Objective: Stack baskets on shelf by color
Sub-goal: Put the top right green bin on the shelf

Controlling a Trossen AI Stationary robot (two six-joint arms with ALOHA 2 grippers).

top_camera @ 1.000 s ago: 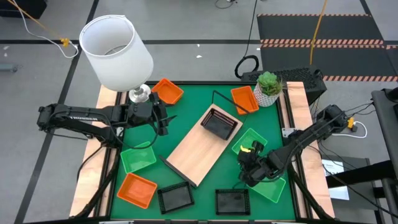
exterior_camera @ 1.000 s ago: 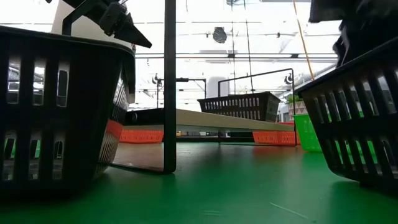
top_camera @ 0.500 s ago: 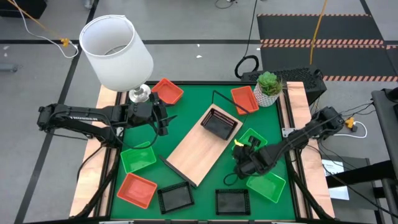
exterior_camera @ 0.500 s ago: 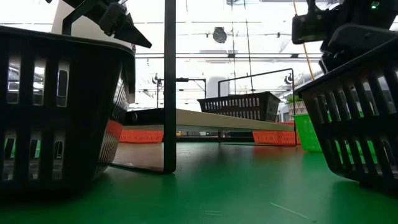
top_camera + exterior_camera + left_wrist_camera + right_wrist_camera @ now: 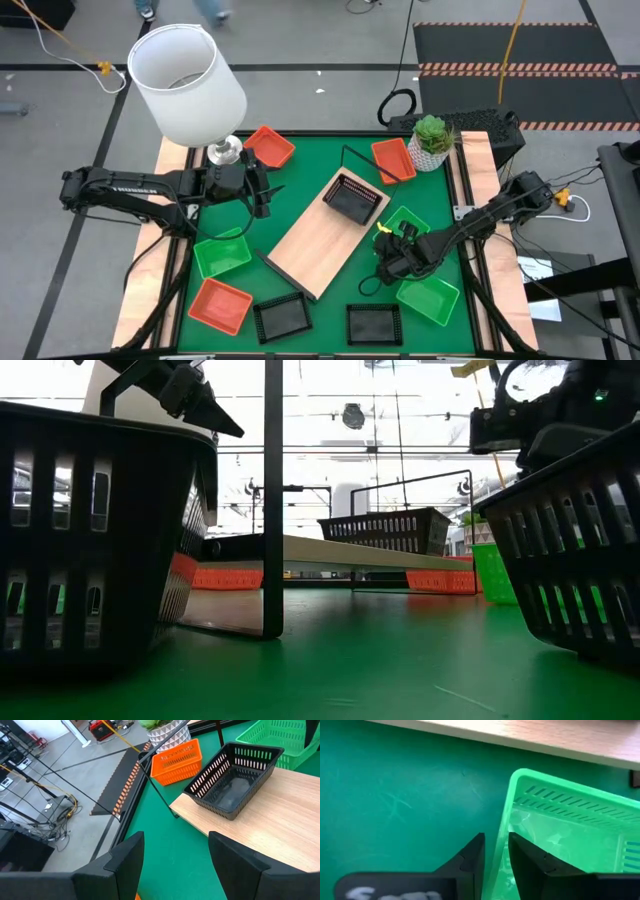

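Now, by parts:
Green basket: the green basket point(image 5: 560, 835) lies on the worktop point(image 5: 300, 180). One end wall, near a corner, stands between the right fingers point(image 5: 520, 860). The rest of it spreads off to one side of them.
Long axis: it runs crosswise to the way the fingers point and roughly along the shelf's near edge. Judged from that, a lift from this end would leave most of the basket hanging to one side.
Right gripper: the right gripper point(image 5: 496, 840) points down over that wall. Its fingers are drawn in narrow, one inside the basket and one outside, and as far as can be seen they are still closing on the wall.
Shelf: the shelf point(image 5: 310, 245) lies straight ahead of the right fingers, just past the basket's far rim, so the carry looks short.
On the shelf: a black basket point(image 5: 352, 198) sits at the end of the board nearer to the right fingers. The far stretch of board is bare.
Other greens: a second green basket point(image 5: 428, 300) is just behind the right gripper. A third green basket point(image 5: 222, 252) is across the shelf, near the left arm.
Nearer arm: the right, plainly.
Left gripper: the left gripper point(image 5: 175, 865) hangs above the worktop with its fingers spread wide on nothing. The black basket lies ahead of them and well apart.
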